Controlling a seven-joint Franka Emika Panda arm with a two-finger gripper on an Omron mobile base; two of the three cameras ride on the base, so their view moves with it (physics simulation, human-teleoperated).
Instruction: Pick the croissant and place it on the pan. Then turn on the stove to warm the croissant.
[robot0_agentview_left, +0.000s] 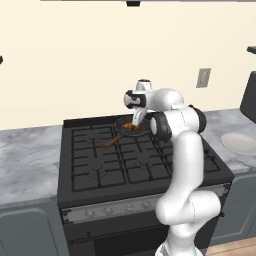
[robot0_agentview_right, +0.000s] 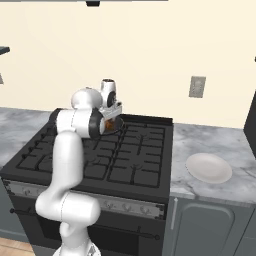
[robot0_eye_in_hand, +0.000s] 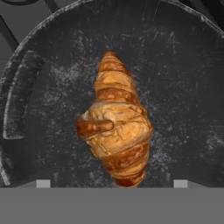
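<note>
Surroundings: a wide black gas stove (robot0_agentview_left: 125, 160) with grid-like cast grates sits between two stretches of grey marbled countertop (robot0_agentview_left: 27, 160). A silver-grey knob strip (robot0_agentview_left: 130, 206) runs along the stove's front edge, above the oven door. On the counter to the right of the stove lies a flat white round plate (robot0_agentview_right: 208, 167), bare, well apart from the burners. A grey wall outlet (robot0_agentview_right: 197, 86) is mounted on the cream wall above that counter. A dark appliance edge (robot0_agentview_left: 248, 97) shows at the far right of the left base view; too little of it is visible to identify it.

Obstructions: the white arm's own elbow and forearm cover much of the stove's right rear burner area in the left base view, and in the right base view they hide most of the pan.

Containers: a small round dark grey-black frying pan (robot0_agentview_left: 121, 125) with a thin brown wooden handle (robot0_agentview_left: 111, 142) rests on the rear centre grate, handle pointing toward the front left. The small orange-brown lumpy croissant (robot0_eye_in_hand: 117, 131) lies inside it, near the middle of the pan floor, well clear of the rim.

Gripper (robot0_agentview_left: 135, 120): poised directly above the pan, pointing down. In the hand view the two finger tips (robot0_eye_in_hand: 43, 183) stand far apart on either side of the croissant, not touching it; jaws wide, holding nothing.
</note>
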